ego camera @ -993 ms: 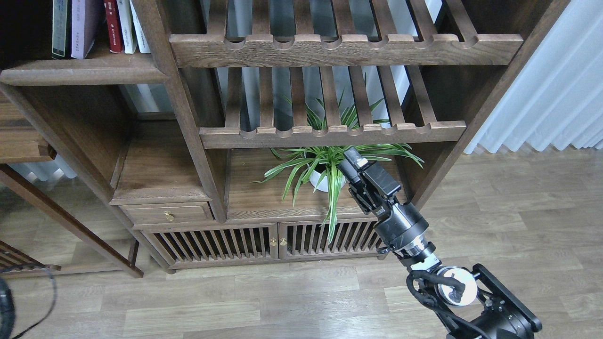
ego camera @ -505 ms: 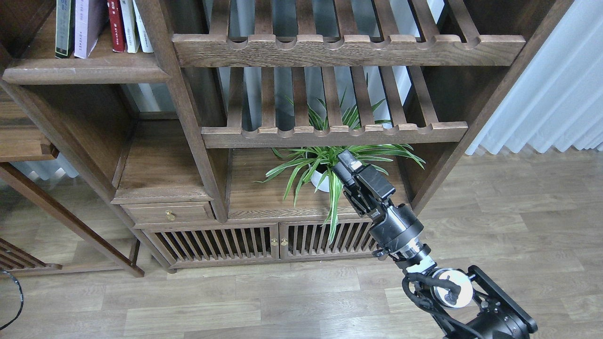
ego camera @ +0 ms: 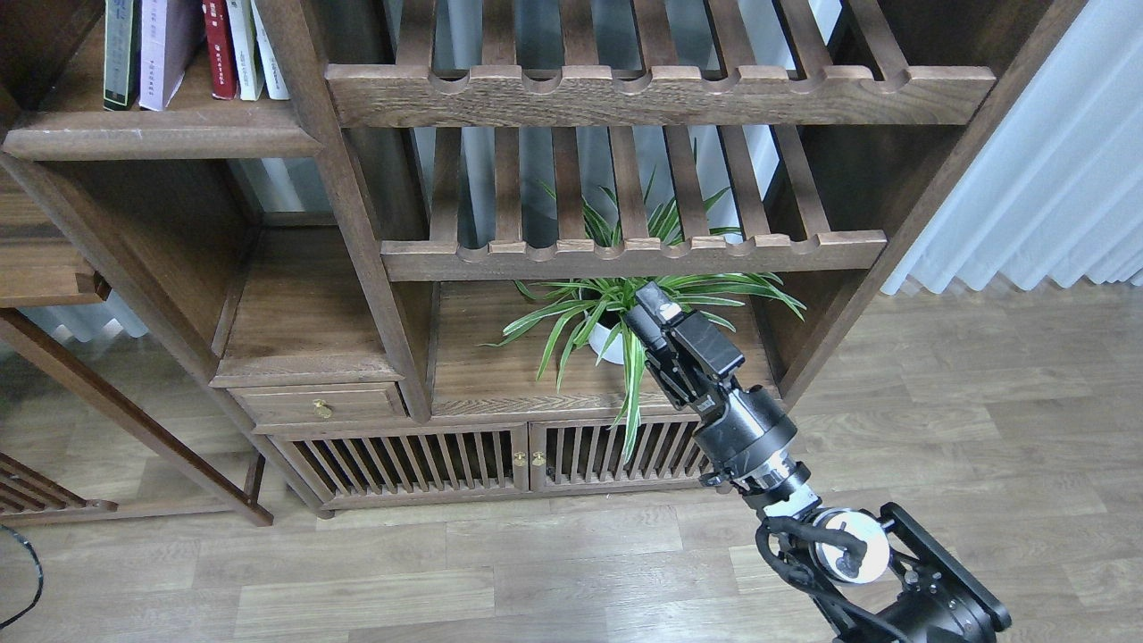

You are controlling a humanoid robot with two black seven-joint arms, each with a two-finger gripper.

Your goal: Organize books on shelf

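At five o'clock, reaching toward potted plant (ego camera: 616,313), right gripper (ego camera: 650,314), finger state unclear; books (ego camera: 192,49) standing on shelf (ego camera: 161,143) at eleven o'clock.

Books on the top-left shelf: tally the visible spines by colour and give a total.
Dark grey-green: 1
Lavender: 1
Maroon: 1
White: 2
Total: 5 books standing on the shelf, their tops cut off by the frame edge.

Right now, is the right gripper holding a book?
No. The right gripper is down by the potted plant with nothing in it, while the books stand on the shelf at upper left.
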